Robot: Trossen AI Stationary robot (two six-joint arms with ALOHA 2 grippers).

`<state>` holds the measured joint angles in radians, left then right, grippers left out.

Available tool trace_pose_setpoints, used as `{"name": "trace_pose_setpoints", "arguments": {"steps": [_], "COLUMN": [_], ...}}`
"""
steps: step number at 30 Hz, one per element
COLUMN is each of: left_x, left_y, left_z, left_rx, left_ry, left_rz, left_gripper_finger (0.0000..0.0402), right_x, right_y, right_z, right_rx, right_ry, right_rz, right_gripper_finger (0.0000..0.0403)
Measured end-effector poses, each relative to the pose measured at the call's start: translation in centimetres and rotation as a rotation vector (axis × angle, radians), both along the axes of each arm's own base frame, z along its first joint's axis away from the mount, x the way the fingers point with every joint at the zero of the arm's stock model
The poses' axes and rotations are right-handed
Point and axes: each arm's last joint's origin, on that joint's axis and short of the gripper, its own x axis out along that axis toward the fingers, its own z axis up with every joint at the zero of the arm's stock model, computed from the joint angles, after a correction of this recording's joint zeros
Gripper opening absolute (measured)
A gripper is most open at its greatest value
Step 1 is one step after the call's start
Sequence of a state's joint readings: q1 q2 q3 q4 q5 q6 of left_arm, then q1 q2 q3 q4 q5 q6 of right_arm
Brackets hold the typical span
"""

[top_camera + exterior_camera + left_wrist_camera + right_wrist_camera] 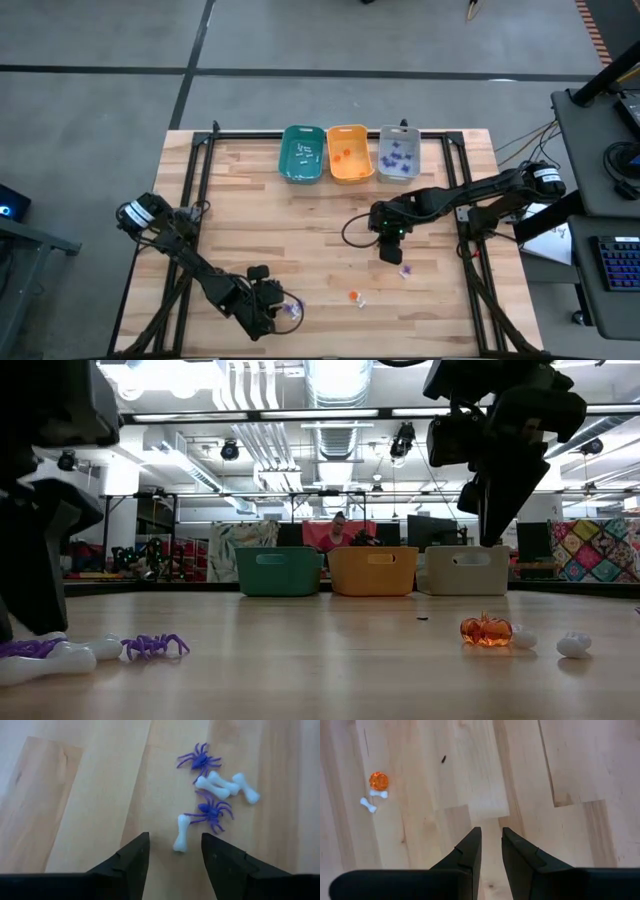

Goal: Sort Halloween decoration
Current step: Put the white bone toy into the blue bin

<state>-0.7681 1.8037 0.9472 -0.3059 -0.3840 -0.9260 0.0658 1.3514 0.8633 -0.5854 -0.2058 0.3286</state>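
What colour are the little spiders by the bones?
Purple spiders; the left wrist view shows them best.

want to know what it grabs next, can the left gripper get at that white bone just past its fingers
Probably yes. The left gripper is open, and the nearest white bone lies on bare wood just ahead of the gap between its fingers. One purple spider sits close beside the bone and might get nudged.

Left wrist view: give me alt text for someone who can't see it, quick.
The left gripper hangs open above the wooden table, its dark fingers empty. Just past them lie two purple spiders and four white bones in a loose cluster.
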Motion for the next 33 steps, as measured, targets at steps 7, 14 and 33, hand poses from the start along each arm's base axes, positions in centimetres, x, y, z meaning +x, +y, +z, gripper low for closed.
{"name": "trace_pose_setpoints", "arguments": {"steps": [7, 14, 33], "left_x": [0.4, 0.4, -0.3], "left_y": [-0.4, -0.5, 0.1], "left_z": [-1.3, -1.1, 0.1], "left_rx": [0.022, 0.014, 0.01], "left_ry": [-0.016, -0.005, 0.046], "left_rz": [0.007, 0.001, -0.017], "left_gripper_finger": [0.0164, 0.0154, 0.0004], "right_x": [0.0, 0.0, 0.0], "right_y": [0.0, 0.0, 0.0], "right_z": [0.0, 0.0, 0.0], "right_rx": [0.0, 0.0, 0.0], "right_ry": [0.0, 0.001, 0.001], "right_rz": [-0.001, -0.001, -0.001], "right_gripper_finger": [0.0066, 0.0066, 0.0066]}}
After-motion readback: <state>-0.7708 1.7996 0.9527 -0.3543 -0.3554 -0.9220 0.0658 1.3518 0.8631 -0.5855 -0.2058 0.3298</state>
